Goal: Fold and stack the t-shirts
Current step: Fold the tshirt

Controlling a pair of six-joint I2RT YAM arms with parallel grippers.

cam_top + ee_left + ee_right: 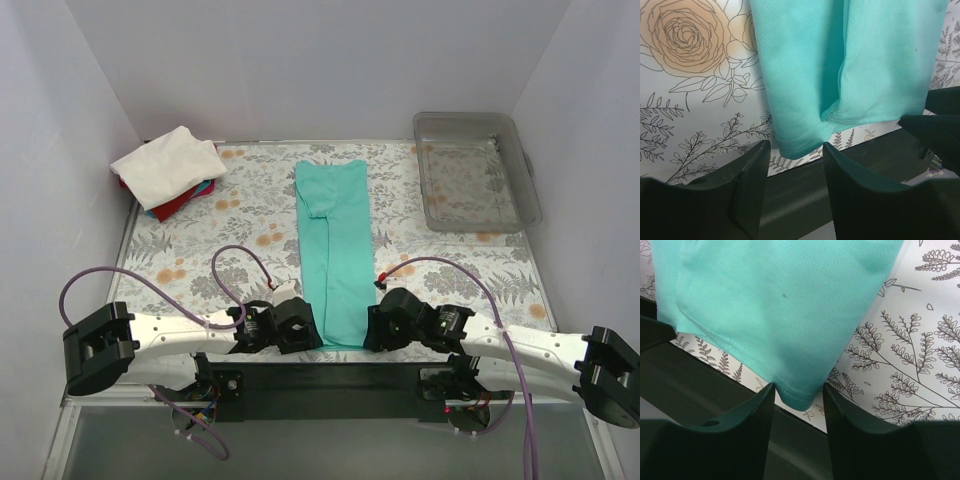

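Observation:
A teal t-shirt (335, 250), folded into a long narrow strip, lies in the middle of the flowered table (450, 270) and runs from back to front. My left gripper (316, 334) is at its near left corner. In the left wrist view that gripper (795, 145) is open, with the hem corner (797, 145) between its fingertips. My right gripper (369, 334) is at the near right corner. It (798, 386) is also open, and the hem corner (800, 392) hangs between its tips. At the back left is a pile of folded t-shirts with a white one (168, 160) on top, above red (176, 205) and blue (206, 187).
A clear grey plastic tray (526, 185) stands at the back right. The black bar (340, 375) of the arm mount runs along the table's near edge, just below the shirt's hem. White walls enclose the table on three sides.

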